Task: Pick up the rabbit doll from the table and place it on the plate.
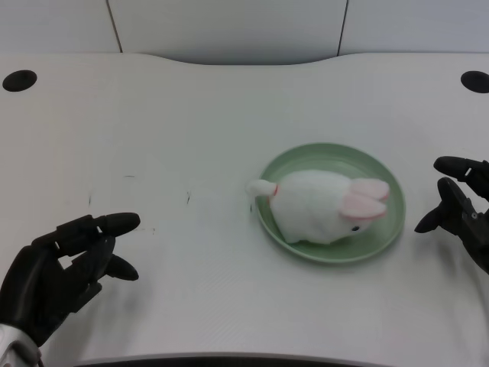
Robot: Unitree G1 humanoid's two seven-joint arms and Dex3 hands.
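The robot's left hand (61,267) sits low at the near left corner of the white table (191,138), its black fingers (114,223) spread apart and reaching toward the middle of the tabletop. Nothing lies in the hand: the palm is bare and the fingertips touch no object, though whether they rest on the table surface or hang just above it cannot be told from this angle. A sliver of the silver forearm shows at the bottom left edge. A dark round hole (19,79) marks the table's far left corner, and a few faint scuffs (187,197) dot the surface between the hand and the dish.

Right of centre stands the green plate (382,237), well apart from the left hand. The rabbit doll (317,210), white and plush, lies on the plate, its body filling most of the dish. Its pink-lined ears (365,200) point toward the plate's right side, a small dark eye shows below them, and its tail end (260,187) juts out over the plate's left rim.

At the far right edge the right hand (458,210) shows, fingers loosely parted, holding nothing, beside the plate without touching it. A second dark hole (475,81) marks the table's far right corner.
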